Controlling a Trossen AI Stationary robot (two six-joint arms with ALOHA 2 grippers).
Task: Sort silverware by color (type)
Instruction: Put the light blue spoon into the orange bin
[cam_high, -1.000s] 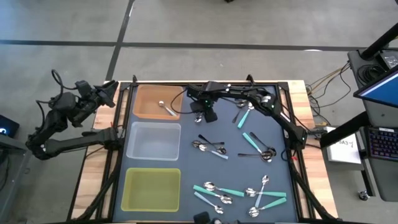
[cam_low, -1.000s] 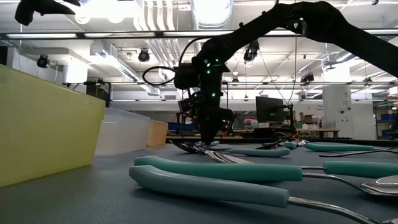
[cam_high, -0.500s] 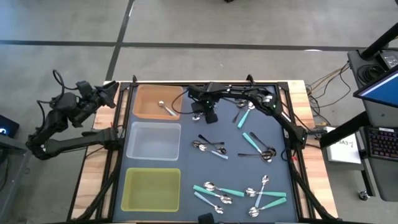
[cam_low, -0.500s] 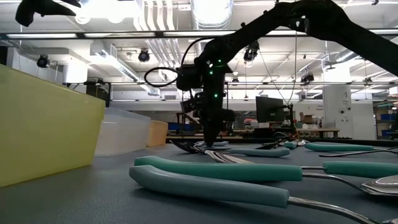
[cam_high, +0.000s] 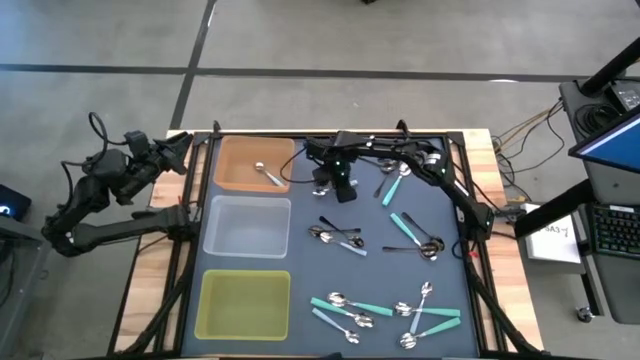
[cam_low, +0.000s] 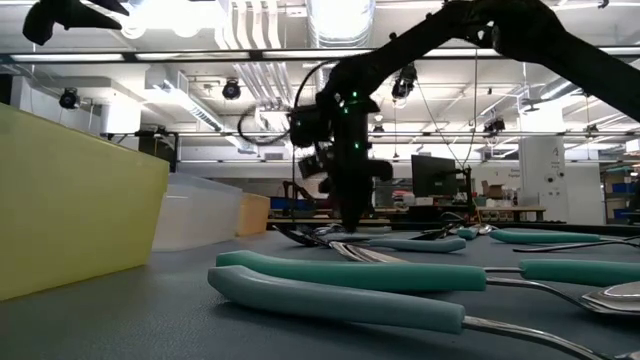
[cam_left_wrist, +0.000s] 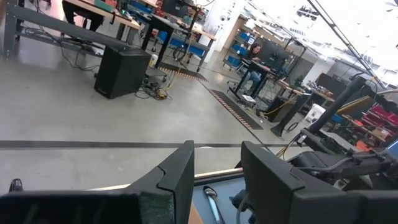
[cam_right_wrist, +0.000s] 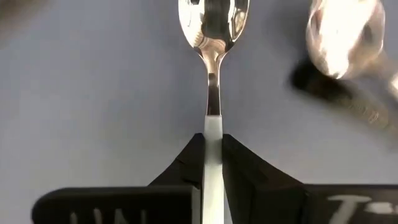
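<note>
The right gripper (cam_high: 343, 188) is low over the dark blue mat (cam_high: 440, 270), just beside the orange tray (cam_high: 232, 170), at the far part of the table. In the right wrist view its two dark fingers (cam_right_wrist: 242, 168) are pressed together on the whitish handle of a spoon (cam_right_wrist: 212, 37), pinching it near its middle, with the shiny bowl pointing straight out ahead of the fingertips and the mat close beneath. A second spoon bowl (cam_right_wrist: 339, 40) lies on the mat near it, with a dark handle running off to the side. In the low view the same gripper (cam_low: 352, 215) points straight down at the mat behind the nearest teal-handled spoons (cam_low: 340, 285). The orange tray already holds one silver spoon (cam_high: 267, 174); the clear tray (cam_high: 247, 226) and the yellow-green tray (cam_high: 244, 305) beside it look bare. The rest of the silverware lies scattered on the mat: a small cluster of silver and dark spoons (cam_high: 336, 236) near the middle, teal-handled ones (cam_high: 393, 186) toward the right arm's base, a dark spoon (cam_high: 422, 246) further right, and a mixed heap of teal and silver spoons (cam_high: 420, 312) at the near edge. The left gripper (cam_high: 176, 148) waits off the table's left side, raised, and in the left wrist view its fingers (cam_left_wrist: 180, 174) stand spread with nothing between them.
</note>
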